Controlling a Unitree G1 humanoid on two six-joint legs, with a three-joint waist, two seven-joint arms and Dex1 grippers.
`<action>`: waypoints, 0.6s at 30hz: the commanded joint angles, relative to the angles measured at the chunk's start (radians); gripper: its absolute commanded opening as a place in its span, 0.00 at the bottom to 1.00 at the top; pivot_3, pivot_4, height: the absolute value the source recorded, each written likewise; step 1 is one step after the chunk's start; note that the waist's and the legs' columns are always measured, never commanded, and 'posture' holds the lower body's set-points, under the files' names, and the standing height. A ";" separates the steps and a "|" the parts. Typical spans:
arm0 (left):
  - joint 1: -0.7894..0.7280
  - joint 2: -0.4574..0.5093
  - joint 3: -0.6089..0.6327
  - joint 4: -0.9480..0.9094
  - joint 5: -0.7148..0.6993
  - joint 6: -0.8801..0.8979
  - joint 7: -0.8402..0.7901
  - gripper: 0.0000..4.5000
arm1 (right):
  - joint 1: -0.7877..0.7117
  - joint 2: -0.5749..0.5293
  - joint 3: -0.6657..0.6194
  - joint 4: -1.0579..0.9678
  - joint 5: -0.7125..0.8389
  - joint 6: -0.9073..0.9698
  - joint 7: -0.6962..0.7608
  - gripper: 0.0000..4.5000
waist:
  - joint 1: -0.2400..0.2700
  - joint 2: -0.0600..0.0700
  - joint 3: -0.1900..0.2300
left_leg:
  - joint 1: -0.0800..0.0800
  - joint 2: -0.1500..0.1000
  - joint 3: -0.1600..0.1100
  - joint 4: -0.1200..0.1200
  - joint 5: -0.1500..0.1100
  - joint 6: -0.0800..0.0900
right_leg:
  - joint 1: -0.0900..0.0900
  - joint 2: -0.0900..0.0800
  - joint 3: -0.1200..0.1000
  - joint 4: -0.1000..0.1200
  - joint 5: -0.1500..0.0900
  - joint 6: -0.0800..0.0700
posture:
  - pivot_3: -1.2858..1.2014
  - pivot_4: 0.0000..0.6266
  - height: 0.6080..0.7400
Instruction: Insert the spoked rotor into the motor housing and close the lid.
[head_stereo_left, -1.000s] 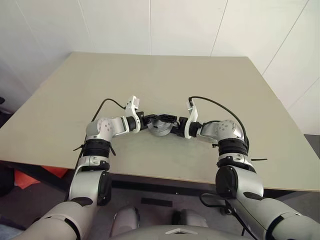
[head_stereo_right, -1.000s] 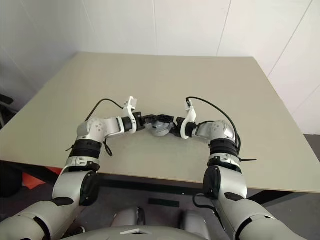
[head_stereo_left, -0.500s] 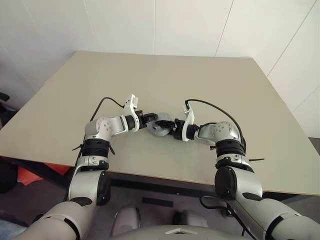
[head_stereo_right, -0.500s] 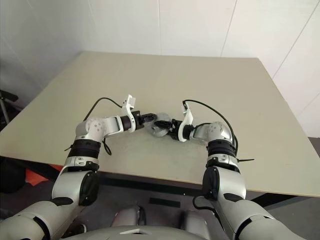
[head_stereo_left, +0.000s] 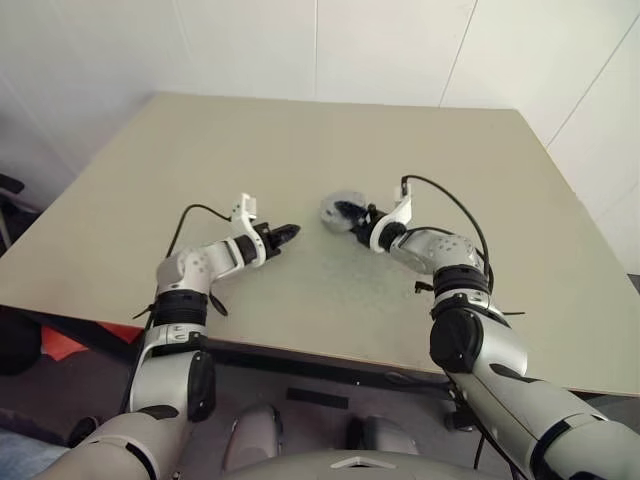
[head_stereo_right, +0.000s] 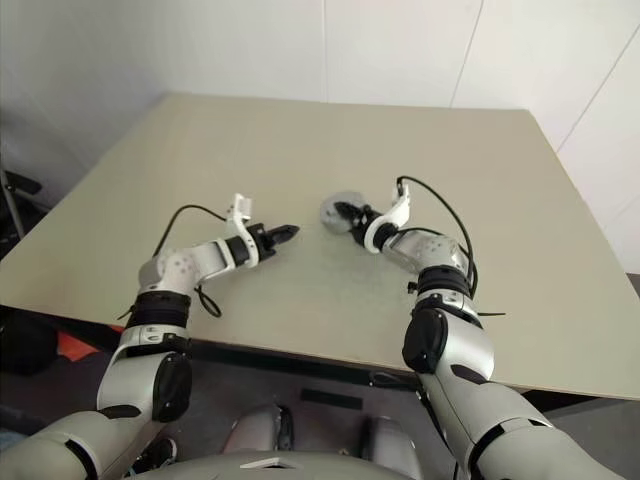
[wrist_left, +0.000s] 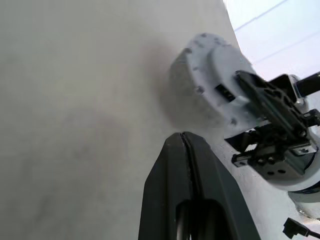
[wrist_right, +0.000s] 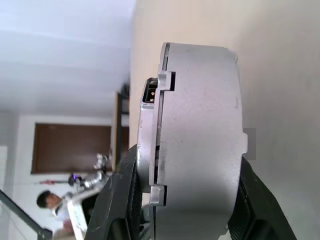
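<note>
From the head view, the right gripper (head_stereo_left: 352, 213) holds the round grey motor housing (head_stereo_left: 337, 209) over the table (head_stereo_left: 200, 150). The left wrist view shows the left gripper (wrist_left: 186, 142) shut tight and empty, just beside the housing. The right wrist view shows the black fingers (wrist_right: 117, 195) squeezing its two sides.

The motor housing (wrist_right: 200, 145) looks like matt grey cast metal, faintly grainy, with a seam under its lid. The bench (head_stereo_left: 300, 150) is smooth, matt beige laminate. Pincer fingers (wrist_left: 192, 200) look like smooth black plastic.
</note>
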 joint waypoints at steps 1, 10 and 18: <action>0.006 0.008 0.056 -0.053 -0.048 -0.025 0.017 0.00 | -0.053 0.001 -0.021 0.000 0.068 -0.025 0.006 0.46 | 0.000 0.000 0.000 | -0.003 0.001 0.000 0.000 0.000 0.000 | -0.002 0.000 0.000 0.000 0.000 0.000 | 0.52 0.00 1.00; -0.033 -0.021 0.250 -0.059 -0.247 -0.021 0.098 0.33 | -0.044 0.003 0.052 -0.144 0.177 0.252 0.094 0.46 | 0.010 0.000 0.000 | -0.021 0.004 -0.001 0.019 -0.003 0.005 | -0.017 0.000 -0.002 0.014 -0.003 -0.005 | 0.52 0.00 1.00; -0.055 -0.042 0.323 0.001 -0.438 0.122 0.177 0.90 | -0.003 0.040 0.086 -0.341 0.280 0.446 0.073 0.46 | 0.045 0.000 0.001 | -0.005 0.004 -0.002 0.020 0.000 -0.001 | -0.001 -0.001 -0.001 0.014 -0.001 -0.003 | 0.52 0.00 1.00</action>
